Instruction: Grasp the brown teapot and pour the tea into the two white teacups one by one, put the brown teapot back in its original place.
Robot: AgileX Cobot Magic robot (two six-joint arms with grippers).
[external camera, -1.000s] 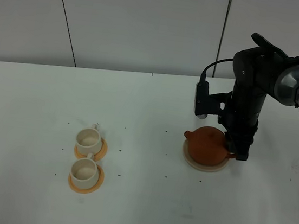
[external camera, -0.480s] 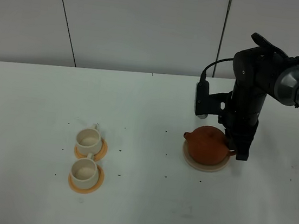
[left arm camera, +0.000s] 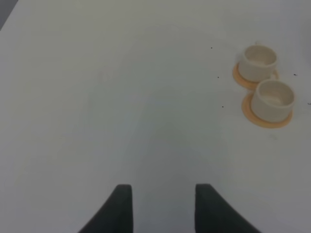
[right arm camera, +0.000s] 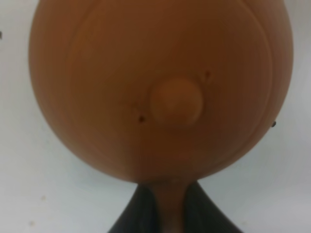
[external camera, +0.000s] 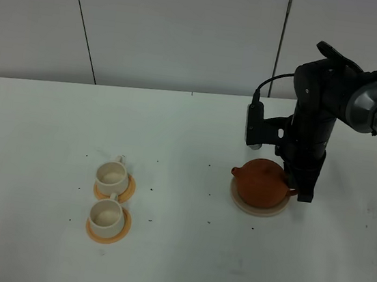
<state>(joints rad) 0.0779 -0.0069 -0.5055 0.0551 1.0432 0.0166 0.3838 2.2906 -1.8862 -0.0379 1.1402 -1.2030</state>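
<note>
The brown teapot (external camera: 260, 183) sits on its beige coaster, the original place (external camera: 256, 206), at the right of the table. My right gripper (external camera: 299, 189) reaches down at the pot's right side and is shut on its loop handle. In the right wrist view the teapot (right arm camera: 160, 87) fills the frame, lid knob up, with the handle pinched between the dark fingertips of the right gripper (right arm camera: 170, 213). The two white teacups (external camera: 112, 175) (external camera: 106, 215) stand on orange saucers at the left. The left wrist view also shows these cups (left arm camera: 259, 58) (left arm camera: 274, 97), and my left gripper (left arm camera: 163, 206) is open over bare table.
The white table (external camera: 189, 134) carries small dark specks. A grey panelled wall (external camera: 174, 29) rises behind its far edge. A cable (external camera: 267, 89) loops off the right arm above the teapot.
The right gripper's fingers have shut on the teapot's handle. The pot has not shifted on its coaster. The cups have not moved.
</note>
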